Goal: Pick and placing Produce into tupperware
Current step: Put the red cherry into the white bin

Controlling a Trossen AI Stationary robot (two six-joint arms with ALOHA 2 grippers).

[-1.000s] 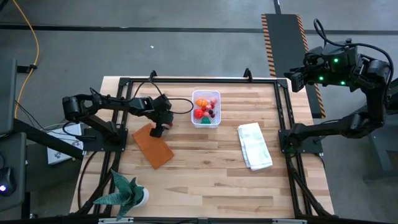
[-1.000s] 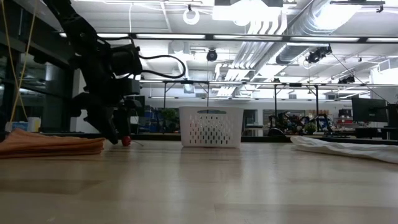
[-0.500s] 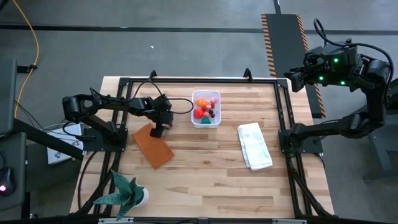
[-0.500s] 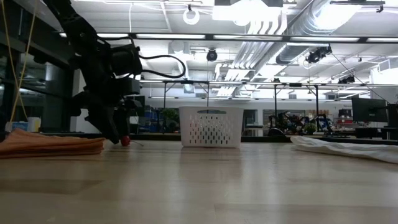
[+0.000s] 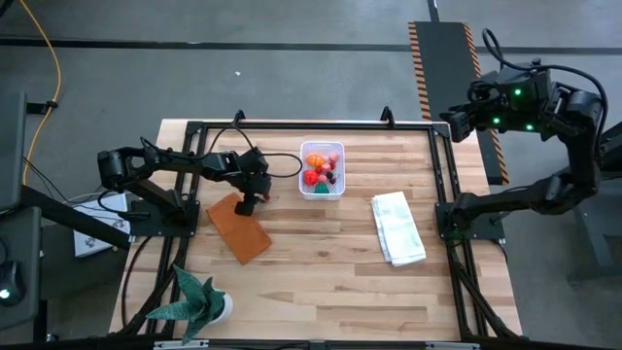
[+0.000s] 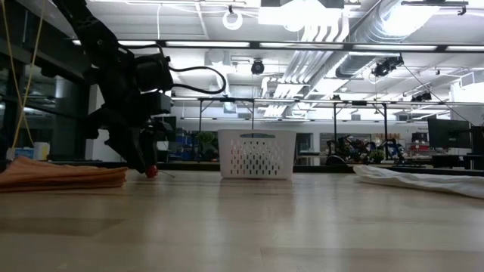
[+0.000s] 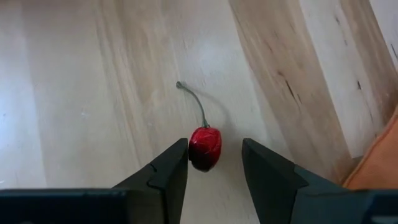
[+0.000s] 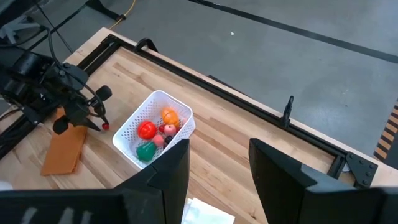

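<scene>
A small red cherry point(image 7: 205, 148) with a thin stem lies on the wooden table, left of the tupperware point(image 5: 322, 171). The tupperware is a white perforated tub holding orange, red and green produce point(image 8: 152, 134). My left gripper point(image 7: 214, 147) slants down over the cherry, open, with one finger on each side of it. In the low view its tips point(image 6: 145, 165) are at table height beside the cherry point(image 6: 152, 171). My right gripper point(image 8: 219, 163) hangs open and empty, high beyond the table's far right corner point(image 5: 453, 122). My left gripper has one finger point(image 7: 174, 165) standing right against the cherry's side point(image 7: 193, 149); I cannot tell whether it touches. The other finger point(image 7: 258, 163) stands a little apart from the fruit. The fingers slant down from above, and the cherry lies on the table.
An orange-brown flat cloth point(image 5: 239, 227) lies just on the near side of my left gripper. A folded white cloth point(image 5: 397, 227) lies right of the tub. A green spiky plant point(image 5: 199, 297) stands at the near left corner. A black frame point(image 5: 311, 124) rims the table.
My left gripper has stayed over the cherry, and its fingers have drawn a little closer together about it. The cherry has kept its place on the table.
</scene>
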